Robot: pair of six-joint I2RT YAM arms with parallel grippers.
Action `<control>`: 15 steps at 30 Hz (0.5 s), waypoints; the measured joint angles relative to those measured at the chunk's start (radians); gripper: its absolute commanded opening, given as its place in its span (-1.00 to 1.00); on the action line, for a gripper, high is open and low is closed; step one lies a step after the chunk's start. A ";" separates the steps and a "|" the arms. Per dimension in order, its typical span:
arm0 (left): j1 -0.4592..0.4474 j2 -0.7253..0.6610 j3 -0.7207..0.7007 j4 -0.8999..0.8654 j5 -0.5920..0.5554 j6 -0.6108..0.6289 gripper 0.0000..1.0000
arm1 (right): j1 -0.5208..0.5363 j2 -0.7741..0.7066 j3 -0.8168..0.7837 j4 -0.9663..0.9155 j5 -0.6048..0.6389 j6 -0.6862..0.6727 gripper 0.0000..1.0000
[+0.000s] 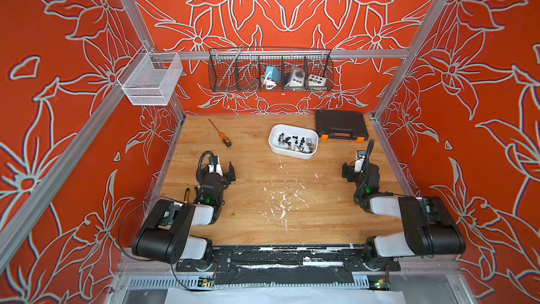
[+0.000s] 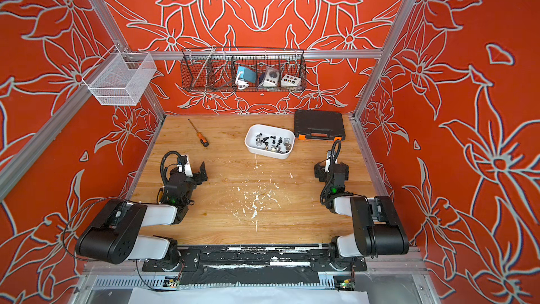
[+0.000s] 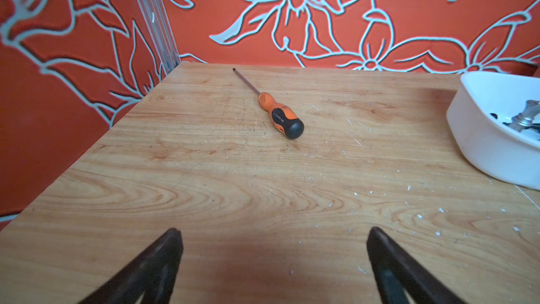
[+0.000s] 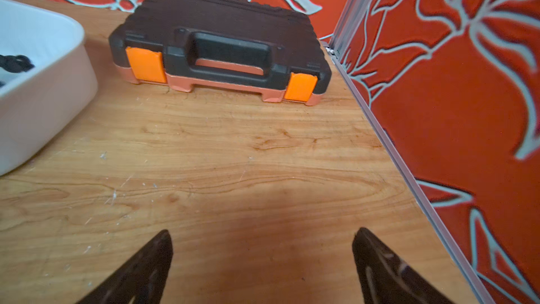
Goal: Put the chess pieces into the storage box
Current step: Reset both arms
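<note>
The white storage box [image 1: 274,145] stands on the wooden table at the back, right of centre, and also shows in a top view [image 2: 250,145]. Several chess pieces [image 1: 295,142], mostly small black ones with a few silver and gold, lie inside it. I see no pieces loose on the table. My left gripper [image 1: 225,168] hovers low at the near left, open and empty, well short of the box [image 3: 482,144]. My right gripper [image 1: 358,166] hangs open and empty at the near right, the box wall [image 4: 38,106] off to its side. In each wrist view only bare wood lies between the open jaws of the left gripper [image 3: 274,231] and the right gripper [image 4: 263,231].
An orange-handled screwdriver [image 1: 223,137] lies at the back left of the table. A black toolcase with orange latches [image 1: 340,124] sits at the back right, next to the box. A white mesh basket [image 1: 150,78] and a black wire basket [image 1: 270,70] hang on the walls. White paint flecks [image 1: 282,200] mark the middle.
</note>
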 measured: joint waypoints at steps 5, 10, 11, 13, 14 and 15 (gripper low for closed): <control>0.027 0.008 -0.056 0.080 0.094 0.010 0.96 | -0.011 0.000 0.000 0.001 -0.058 0.000 0.96; 0.045 0.012 -0.071 0.100 0.154 0.016 0.96 | -0.022 0.000 0.002 -0.006 -0.086 0.000 0.96; 0.047 0.012 -0.071 0.103 0.161 0.016 0.96 | -0.023 0.000 0.003 -0.008 -0.087 0.001 0.95; 0.050 0.012 -0.071 0.110 0.174 0.016 0.96 | -0.023 0.000 0.003 -0.011 -0.089 0.002 0.96; 0.050 0.012 -0.071 0.111 0.179 0.016 0.96 | -0.023 0.000 0.003 -0.011 -0.093 0.002 0.95; 0.050 0.012 -0.071 0.113 0.181 0.016 0.96 | -0.023 0.000 0.003 -0.013 -0.095 0.003 0.95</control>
